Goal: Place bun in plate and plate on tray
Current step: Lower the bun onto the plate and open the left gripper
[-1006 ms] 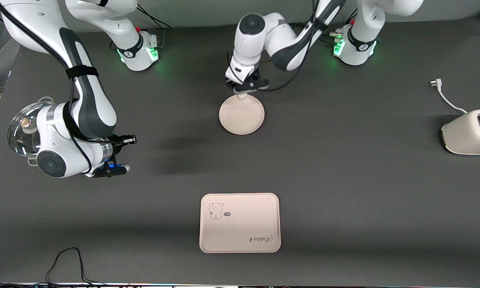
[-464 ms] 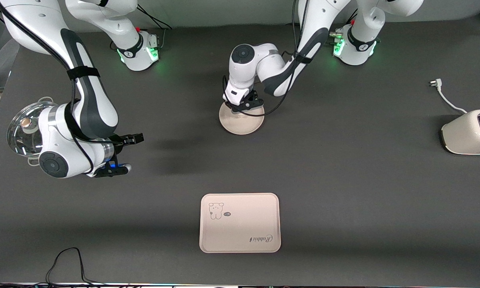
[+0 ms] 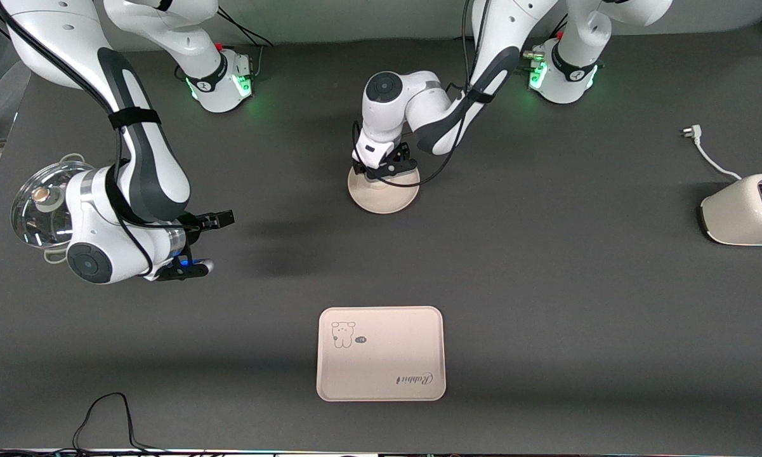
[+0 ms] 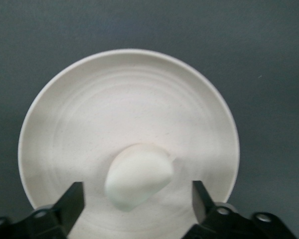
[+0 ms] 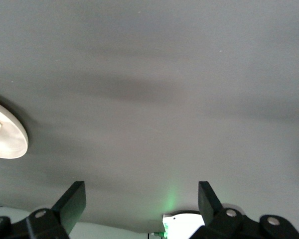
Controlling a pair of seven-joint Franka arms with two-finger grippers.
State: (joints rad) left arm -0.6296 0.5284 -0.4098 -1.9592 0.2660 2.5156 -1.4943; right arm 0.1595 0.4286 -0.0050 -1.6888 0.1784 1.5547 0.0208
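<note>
The small off-white half-round bun (image 4: 138, 175) lies in the round cream-white plate (image 4: 79, 124) on the dark desk (image 3: 545, 285). The left pincer (image 4: 137, 204) hovers over it, spread wide and clear of the bun. The right pincer (image 3: 206, 244), also spread, waits over bare desk. The cream-white rectangular bear-printed tray (image 3: 381, 374) lies nearer the front camera, well apart from the plate.

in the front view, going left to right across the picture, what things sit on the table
glass lid → right gripper, in the air with its fingers apart → plate holding the bun, the left gripper open over it → toaster. The tray overlaps the plate's span, so it is left out.
</note>
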